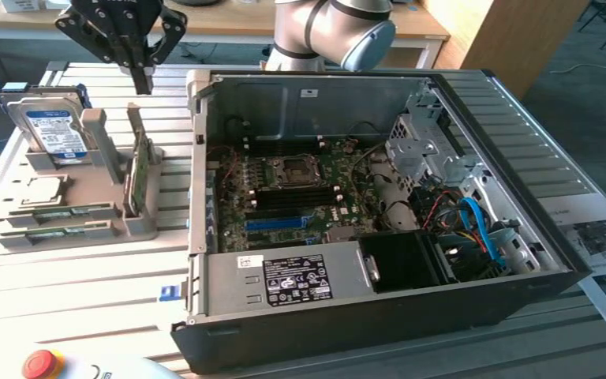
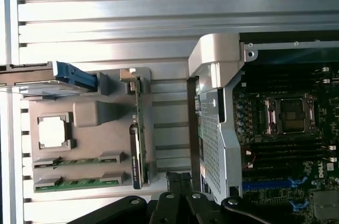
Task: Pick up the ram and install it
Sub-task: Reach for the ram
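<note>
Ram (image 1: 59, 212) lies flat in grey holder (image 1: 101, 180); closed empty gripper (image 1: 141, 84) hovers nearby

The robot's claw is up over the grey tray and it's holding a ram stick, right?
Not quite. The claw is up over the grey tray, but it holds nothing. The exterior view shows both ram sticks lying in the tray.

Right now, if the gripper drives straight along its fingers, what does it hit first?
The gripper would probably meet the slatted table in the gap between the gray holder and the computer case; depth is unclear, so the case wall might come first.
</note>
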